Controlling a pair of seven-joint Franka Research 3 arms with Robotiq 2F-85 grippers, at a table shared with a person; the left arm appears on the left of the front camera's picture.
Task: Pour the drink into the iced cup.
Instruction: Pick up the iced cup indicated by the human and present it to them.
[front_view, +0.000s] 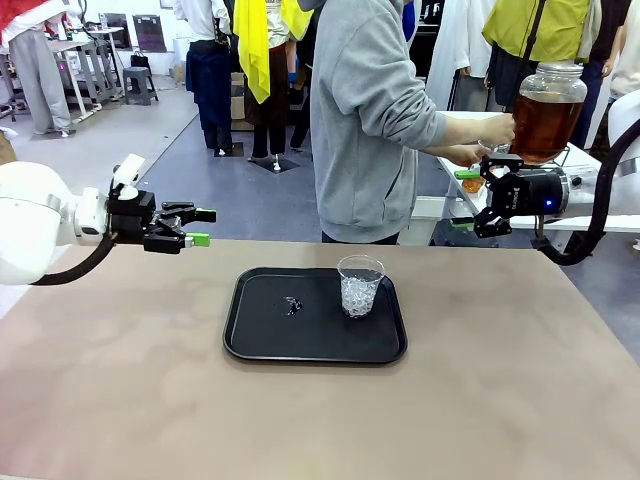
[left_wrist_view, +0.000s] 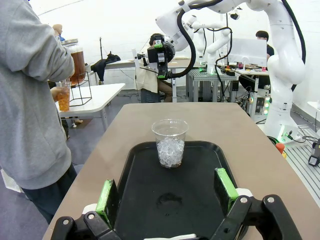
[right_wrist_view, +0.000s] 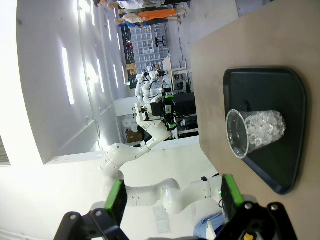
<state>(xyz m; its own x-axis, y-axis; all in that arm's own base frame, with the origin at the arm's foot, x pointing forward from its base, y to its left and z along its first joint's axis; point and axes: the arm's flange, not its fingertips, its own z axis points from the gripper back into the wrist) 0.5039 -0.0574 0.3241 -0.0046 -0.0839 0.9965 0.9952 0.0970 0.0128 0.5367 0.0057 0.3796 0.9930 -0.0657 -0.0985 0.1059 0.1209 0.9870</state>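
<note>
From the front: left gripper (front_view: 203, 227) hovering above the left part of the table (front_view: 120, 400), jaws wide apart, gripping nothing. Right gripper (front_view: 464, 200) up past the far-right table edge, jaws also wide, likewise empty. Between them, lower down, mid-table: black tray (front_view: 250, 345) with the iced cup (front_view: 360, 285) upright on its far-right part, ice filling roughly the lower half.

Beyond the table at far right: glass dispenser jar (front_view: 548, 100), the drink (front_view: 545, 128) amber-brown inside, just above and behind the right gripper, well apart from the left one and from the iced cup. Person (front_view: 370, 120) in a grey hoodie at the far side, one hand (front_view: 497, 130) at the jar's lower side.

Clearer from the left wrist than from the front: jar raised on a black wire stand (left_wrist_view: 90, 95) on a white side table (left_wrist_view: 102, 95), and a second clear cup (left_wrist_view: 63, 98) of amber liquid in the person's grip beneath the jar, half hidden behind the right gripper in the front view. Also plain there: green pads (left_wrist_view: 226, 184) wide apart either side of the tray's left end, iced cup straight ahead, farther on.

From the right wrist, rolled sideways: iced cup and tray off to one side beyond the open fingers, not between them.
</note>
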